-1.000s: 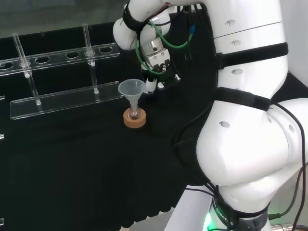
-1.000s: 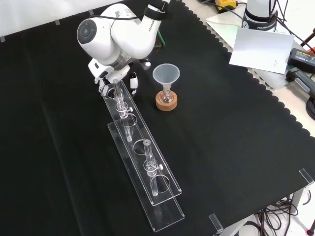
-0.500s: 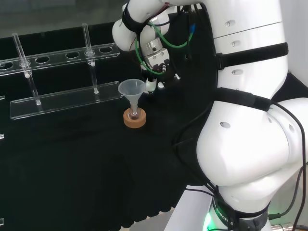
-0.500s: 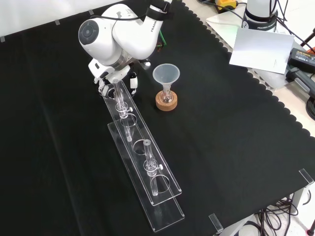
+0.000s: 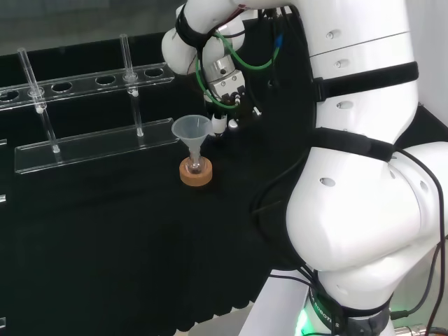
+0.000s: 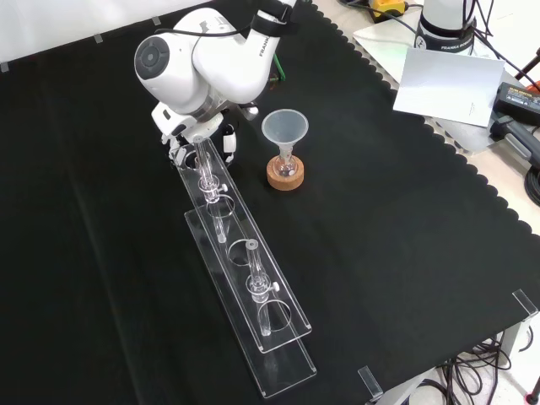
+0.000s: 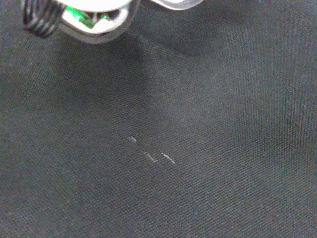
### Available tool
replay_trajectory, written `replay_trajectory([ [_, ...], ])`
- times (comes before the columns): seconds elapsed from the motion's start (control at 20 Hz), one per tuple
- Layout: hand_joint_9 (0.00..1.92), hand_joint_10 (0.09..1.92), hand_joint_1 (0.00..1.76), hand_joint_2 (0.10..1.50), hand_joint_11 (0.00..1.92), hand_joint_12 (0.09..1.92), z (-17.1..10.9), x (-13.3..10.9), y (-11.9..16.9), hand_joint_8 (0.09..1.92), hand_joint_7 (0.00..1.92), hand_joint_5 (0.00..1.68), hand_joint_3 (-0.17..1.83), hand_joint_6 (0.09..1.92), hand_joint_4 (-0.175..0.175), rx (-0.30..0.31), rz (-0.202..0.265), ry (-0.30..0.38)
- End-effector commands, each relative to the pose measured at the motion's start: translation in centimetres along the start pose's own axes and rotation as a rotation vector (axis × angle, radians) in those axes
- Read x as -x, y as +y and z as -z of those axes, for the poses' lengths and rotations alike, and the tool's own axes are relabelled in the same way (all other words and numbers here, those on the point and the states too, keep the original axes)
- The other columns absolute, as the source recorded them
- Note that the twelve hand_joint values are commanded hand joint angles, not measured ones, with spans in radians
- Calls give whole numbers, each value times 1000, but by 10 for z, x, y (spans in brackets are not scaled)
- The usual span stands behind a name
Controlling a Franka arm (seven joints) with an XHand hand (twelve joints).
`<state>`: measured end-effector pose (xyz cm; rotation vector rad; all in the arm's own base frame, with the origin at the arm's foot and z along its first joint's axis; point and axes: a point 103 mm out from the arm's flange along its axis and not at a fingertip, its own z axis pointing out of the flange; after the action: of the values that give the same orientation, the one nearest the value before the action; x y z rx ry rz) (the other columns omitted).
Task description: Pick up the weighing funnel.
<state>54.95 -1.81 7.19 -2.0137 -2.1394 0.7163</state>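
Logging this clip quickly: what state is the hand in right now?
Hand: cannot be told whether open, shut or holding anything; it hangs beside the funnel.

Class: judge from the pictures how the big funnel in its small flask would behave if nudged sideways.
Probably top-heavy: the funnel has a wide mouth above a small flask, so it may tip. The cork ring likely steadies the flask's base somewhat. Being clear ware, it looks light and breakable.

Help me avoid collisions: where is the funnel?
In the front view the funnel stands over its cork ring, just right of the hand and the test-tube rack's far end.
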Motion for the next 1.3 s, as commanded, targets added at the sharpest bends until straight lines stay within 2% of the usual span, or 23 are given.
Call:
replay_trajectory([
  [0.05, 854, 452, 928, 606, 572, 1258, 0, -8, 1, 641, 611, 735, 609, 653, 16, -2, -4, -6],
  [0.25, 858, 454, 927, 607, 573, 1258, -3, -10, 2, 643, 614, 774, 611, 669, 21, -6, -10, -4],
  [0.35, 860, 455, 928, 607, 574, 1258, -4, -3, 1, 644, 616, 791, 612, 674, 24, -8, -9, 13],
  [0.7, 866, 456, 934, 610, 577, 1258, -5, -4, 1, 645, 620, 826, 615, 681, 29, -4, -22, 3],
  [0.8, 876, 463, 1025, 774, 581, 1262, -5, -6, 0, 655, 631, 1039, 437, 735, 125, 13, -29, -6],
  [0.9, 917, 448, 1082, 768, 619, 1234, -3, -4, -2, 640, 675, 1176, 472, 707, 163, 31, -28, -13],
  [1.05, 997, 406, 1107, 721, 749, 1134, 4, -1, -4, 625, 728, 1234, 557, 695, 175, 44, -35, -1],
  [1.3, 1059, 345, 1109, 726, 856, 1048, 19, 4, -12, 621, 741, 1238, 546, 690, 175, 53, -32, -11],
])
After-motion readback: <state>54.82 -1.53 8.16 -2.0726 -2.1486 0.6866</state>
